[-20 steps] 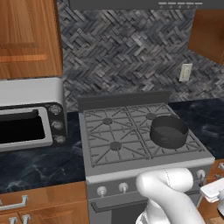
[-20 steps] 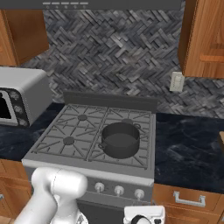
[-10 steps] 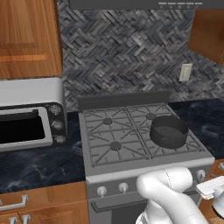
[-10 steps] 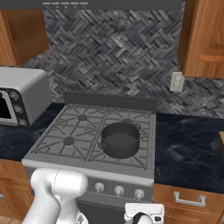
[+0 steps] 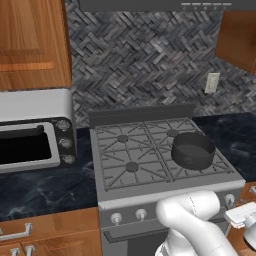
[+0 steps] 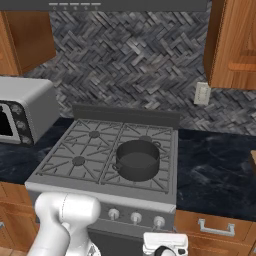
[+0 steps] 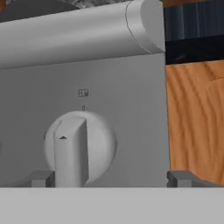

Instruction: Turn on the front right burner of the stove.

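One white knob (image 7: 78,148) faces the gripper (image 7: 109,180) at the right end of the front panel of the stove (image 5: 160,192), beside the wooden cabinet front. The gripper's dark fingertips (image 7: 41,178) stand spread either side of the knob, open and not yet touching it. The front right burner (image 6: 142,172) sits at the stove's front right corner, largely hidden under a dark pot (image 6: 137,160). The robot would do well to advance straight, centre the raised grip bar between the pads, close firmly, then rotate (a skewed grip may slip). No brand is legible; above the knob sit a small burner diagram and tick mark, and an arrow on the bar.
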